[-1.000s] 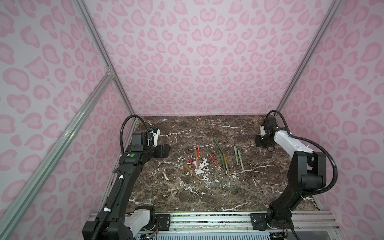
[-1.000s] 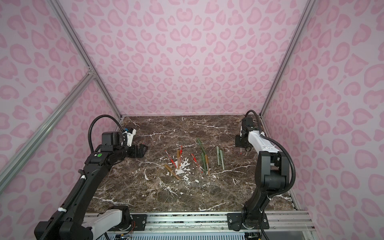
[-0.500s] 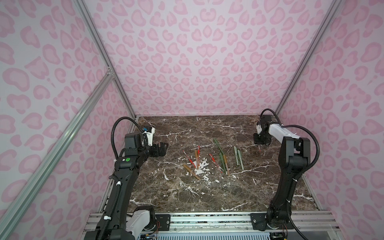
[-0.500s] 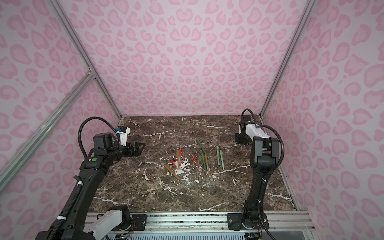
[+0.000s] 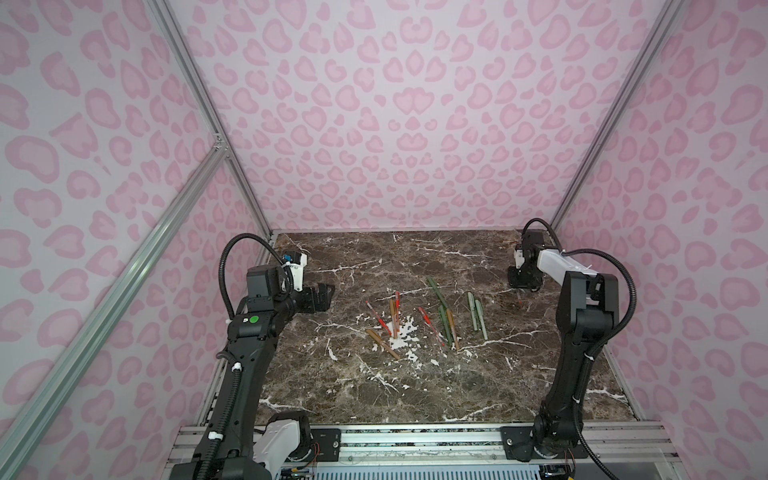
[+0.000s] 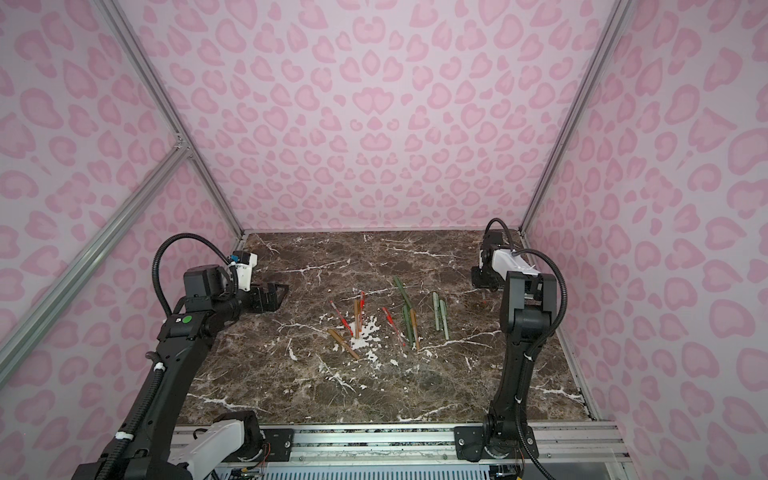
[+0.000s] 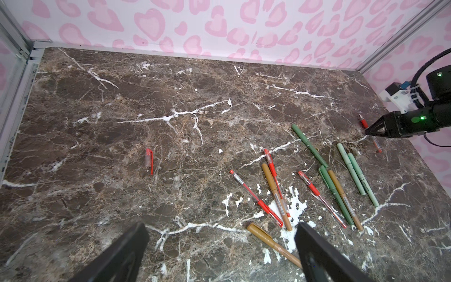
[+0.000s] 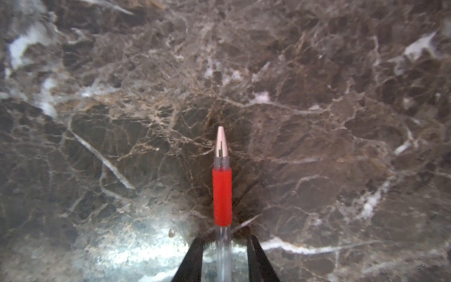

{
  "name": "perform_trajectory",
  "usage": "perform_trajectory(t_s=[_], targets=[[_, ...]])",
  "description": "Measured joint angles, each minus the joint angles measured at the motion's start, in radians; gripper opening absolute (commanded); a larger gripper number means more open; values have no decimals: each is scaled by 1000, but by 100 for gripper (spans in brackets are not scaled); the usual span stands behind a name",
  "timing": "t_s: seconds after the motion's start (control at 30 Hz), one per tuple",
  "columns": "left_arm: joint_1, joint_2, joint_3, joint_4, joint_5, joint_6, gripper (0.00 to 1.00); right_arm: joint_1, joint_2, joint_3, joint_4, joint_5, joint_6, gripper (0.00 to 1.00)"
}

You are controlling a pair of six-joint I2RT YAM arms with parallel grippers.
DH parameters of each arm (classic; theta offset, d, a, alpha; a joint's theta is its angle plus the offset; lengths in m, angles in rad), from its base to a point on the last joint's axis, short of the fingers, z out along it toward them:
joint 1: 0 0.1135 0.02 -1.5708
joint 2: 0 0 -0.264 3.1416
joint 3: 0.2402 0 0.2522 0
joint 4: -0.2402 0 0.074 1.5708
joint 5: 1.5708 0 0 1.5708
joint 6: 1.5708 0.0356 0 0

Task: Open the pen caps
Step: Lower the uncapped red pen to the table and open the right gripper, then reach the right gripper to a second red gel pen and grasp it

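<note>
One loose red cap (image 7: 148, 158) is lying on the desk's (image 7: 122, 97) left half, long axis roughly toward the far edge, closed end leading. Your right gripper (image 8: 224, 240), shut a second ago, is standing slightly apart astride the uncapped red pen (image 8: 222, 193) near the far right corner; your left gripper (image 7: 222, 227) is staying wide apart.

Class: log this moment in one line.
left gripper: open, empty | right gripper: open astride uncapped red pen | red cap: loose on table

Brown marble tabletop (image 5: 415, 395) enclosed by pink heart-patterned walls (image 5: 395, 104) and aluminium struts (image 5: 193, 83).
</note>
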Motion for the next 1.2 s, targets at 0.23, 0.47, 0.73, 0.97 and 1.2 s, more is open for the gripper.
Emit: perform_trajectory(t_s=[0.23, 0.47, 0.73, 0.97, 1.2], targets=[[6, -5, -2, 4, 3, 0, 98, -2, -42, -22, -26, -24, 16, 39], [6, -3, -3, 2, 3, 0, 98, 3, -293, -159, -13, -80, 87, 43], [6, 14, -2, 4, 8, 0, 98, 165, -535, -346, -6, -129, 174, 42], [8, 23, 2, 5, 8, 0, 98, 388, -609, -400, -8, -159, 228, 40], [8, 20, 2, 3, 8, 0, 98, 571, -567, -420, -5, -157, 285, 38]])
